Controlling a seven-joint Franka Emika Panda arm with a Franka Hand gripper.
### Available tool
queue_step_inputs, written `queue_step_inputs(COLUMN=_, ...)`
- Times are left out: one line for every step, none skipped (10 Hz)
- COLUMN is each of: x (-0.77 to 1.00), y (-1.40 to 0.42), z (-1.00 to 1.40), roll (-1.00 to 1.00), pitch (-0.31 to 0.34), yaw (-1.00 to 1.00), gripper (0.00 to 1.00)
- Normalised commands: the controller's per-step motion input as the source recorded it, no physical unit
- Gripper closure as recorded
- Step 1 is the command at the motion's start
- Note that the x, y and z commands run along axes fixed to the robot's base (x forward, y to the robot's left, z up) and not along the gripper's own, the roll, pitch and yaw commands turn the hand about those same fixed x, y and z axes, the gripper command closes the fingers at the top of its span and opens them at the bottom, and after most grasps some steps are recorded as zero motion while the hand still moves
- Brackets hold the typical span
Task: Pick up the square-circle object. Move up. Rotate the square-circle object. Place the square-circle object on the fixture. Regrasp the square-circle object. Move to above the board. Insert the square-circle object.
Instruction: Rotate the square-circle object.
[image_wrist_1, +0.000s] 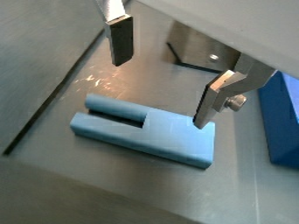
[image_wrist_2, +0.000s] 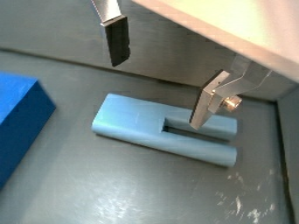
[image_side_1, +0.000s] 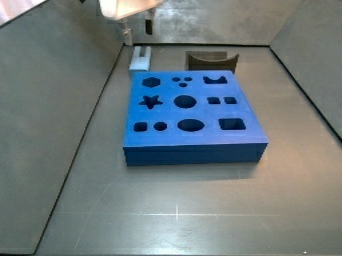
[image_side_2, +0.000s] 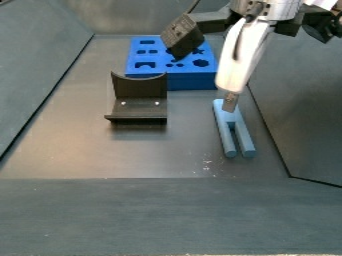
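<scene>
The square-circle object is a slim pale blue peg with a slot in one end. It lies flat on the grey floor in both wrist views (image_wrist_1: 146, 131) (image_wrist_2: 163, 129) and in a side view (image_side_2: 234, 130). My gripper (image_wrist_1: 163, 83) (image_wrist_2: 162, 79) hangs open just above it, with nothing between its fingers. In a side view the gripper (image_side_2: 227, 100) stands over the peg's far end. The blue board (image_side_1: 194, 115) lies in the middle. The dark fixture (image_side_2: 136, 100) stands apart from the peg.
The board's edge shows in both wrist views (image_wrist_1: 284, 122) (image_wrist_2: 17, 122), and the fixture shows behind the fingers (image_wrist_1: 193, 52). Sloping grey walls close the floor on the sides. In a side view the peg (image_side_1: 138, 58) lies near the far wall.
</scene>
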Motion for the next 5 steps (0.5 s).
queue_step_inputs(x=0.02, y=0.00, z=-0.04, roll=0.00, pitch=0.006, yaw=1.00, gripper=0.00)
queue_step_inputs(x=0.02, y=0.00, z=-0.04, roll=0.00, pitch=0.006, yaw=1.00, gripper=0.00)
queue_step_inputs(x=0.02, y=0.00, z=-0.04, roll=0.00, pitch=0.006, yaw=1.00, gripper=0.00)
queue_step_inputs(x=0.02, y=0.00, z=-0.04, roll=0.00, pitch=0.006, yaw=1.00, gripper=0.00)
queue_step_inputs(x=0.02, y=0.00, z=-0.04, roll=0.00, pitch=0.007, yaw=1.00, gripper=0.00)
